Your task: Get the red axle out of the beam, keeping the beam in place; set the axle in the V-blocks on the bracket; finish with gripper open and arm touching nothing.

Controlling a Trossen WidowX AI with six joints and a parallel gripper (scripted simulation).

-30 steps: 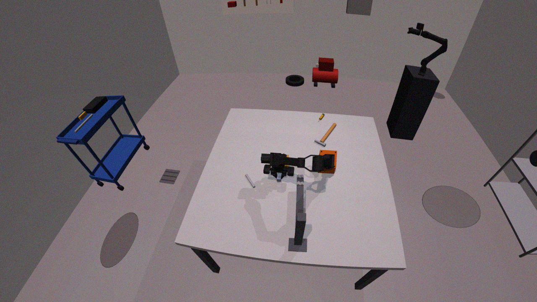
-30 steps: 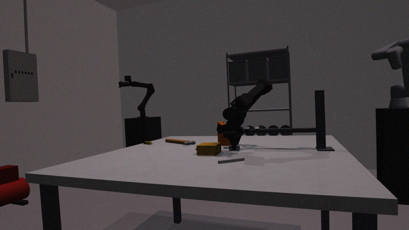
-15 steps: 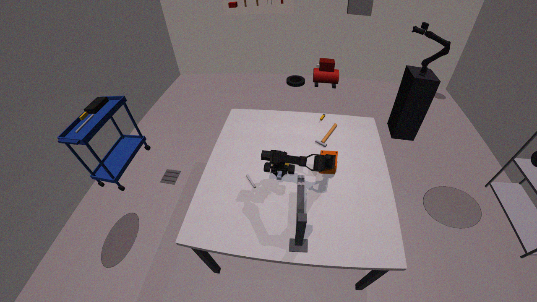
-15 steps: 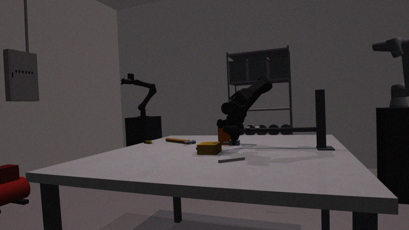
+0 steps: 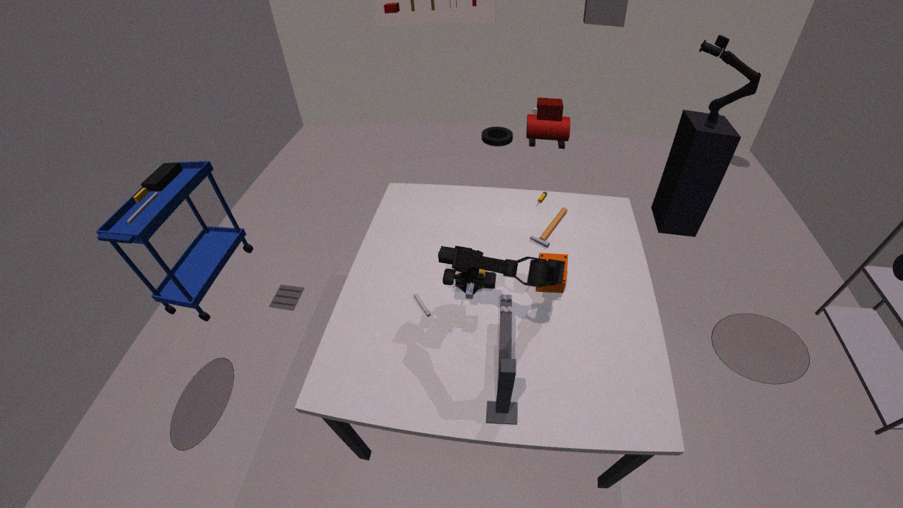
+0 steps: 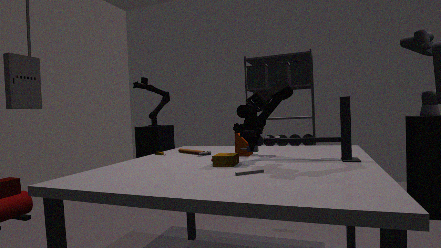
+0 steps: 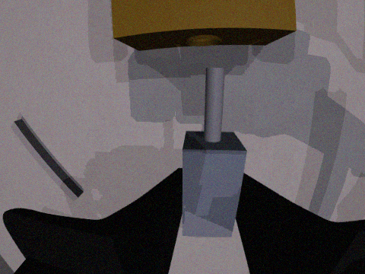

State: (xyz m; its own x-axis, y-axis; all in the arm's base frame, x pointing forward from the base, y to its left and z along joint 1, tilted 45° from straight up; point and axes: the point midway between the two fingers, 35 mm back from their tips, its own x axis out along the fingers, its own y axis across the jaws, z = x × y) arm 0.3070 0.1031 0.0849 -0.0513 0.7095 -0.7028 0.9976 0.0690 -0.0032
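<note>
The gripper [image 5: 469, 286] [image 6: 252, 147] [image 7: 208, 176] grips the block-handled pin [image 5: 469, 291] [image 6: 254, 149] [image 7: 213, 179], its rod pointing at the yellow beam [image 6: 225, 160] [image 7: 205, 17]. What seems the red axle [image 6: 212, 159] pokes out opposite the jaws.

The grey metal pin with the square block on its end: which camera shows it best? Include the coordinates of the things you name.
The wrist view: the grey metal pin [image 7: 214, 104] stands out whole ahead of its blue-grey block [image 7: 213, 190]. The top view shows mostly the block, small [image 5: 469, 290]; the exterior view shows both small, dark and side-on.
</note>
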